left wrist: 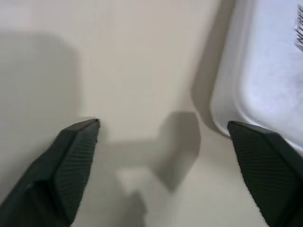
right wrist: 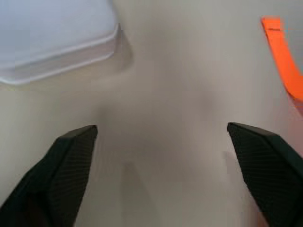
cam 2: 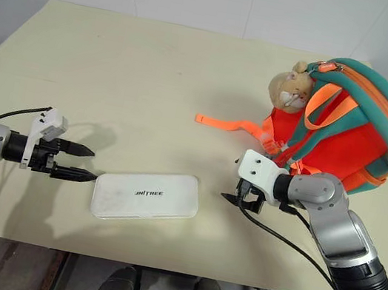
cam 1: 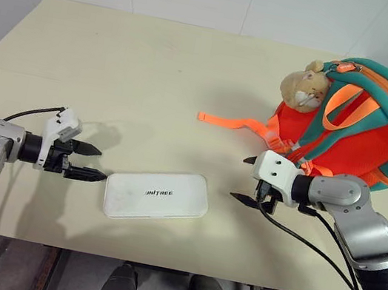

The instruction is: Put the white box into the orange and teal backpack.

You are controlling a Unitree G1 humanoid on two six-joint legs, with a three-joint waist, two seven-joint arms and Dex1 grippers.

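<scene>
- The white box [cam 1: 156,195] lies flat near the table's [cam 1: 117,71] front edge, held by neither gripper.
- Left gripper [cam 1: 90,161], fingers spread, sits just beside the box's left end; right gripper [cam 1: 247,178], also spread, hangs near its right end.
- The orange and teal backpack [cam 1: 368,116] slumps near the right edge; its opening looks zipped, contents hidden.
- Risk: the smooth, flat box may slip from a two-sided pinch, or snag on a closed backpack.

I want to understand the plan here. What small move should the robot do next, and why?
Probably bring both pincers inward to the short ends of the white box. It lies flat on the table, held by nothing. The left pincer is open just beside its left end, the right pincer open and apart from its right end. The orange and teal backpack stands behind the right arm.
</scene>
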